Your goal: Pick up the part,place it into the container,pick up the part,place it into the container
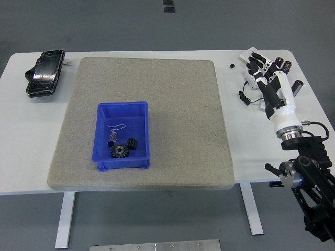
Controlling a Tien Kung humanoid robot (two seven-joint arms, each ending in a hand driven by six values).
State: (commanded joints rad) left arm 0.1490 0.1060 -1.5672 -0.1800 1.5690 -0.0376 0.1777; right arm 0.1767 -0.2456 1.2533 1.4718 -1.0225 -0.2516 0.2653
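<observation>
A black toothed gear point(120, 151) lies beside a smaller black part point(131, 143) and a thin wire piece point(116, 127) inside the blue plastic container point(123, 108), which sits on a grey felt-like mat point(172, 99) on the white surface point(21, 130). At the far right, the right hand point(267, 73) hovers with its fingers spread and holding nothing over a cluster of dark cylinders point(298, 87) and white boxes point(248, 56), whose print is too small to read. A black pouch point(45, 72) lies at the far left corner, and 1 small black cube point(231, 66) sits just off the mat.

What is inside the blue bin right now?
The blue bin holds a black gear, a second small black part beside it and a thin bent wire. Its near wall hides the floor's front strip.
</observation>
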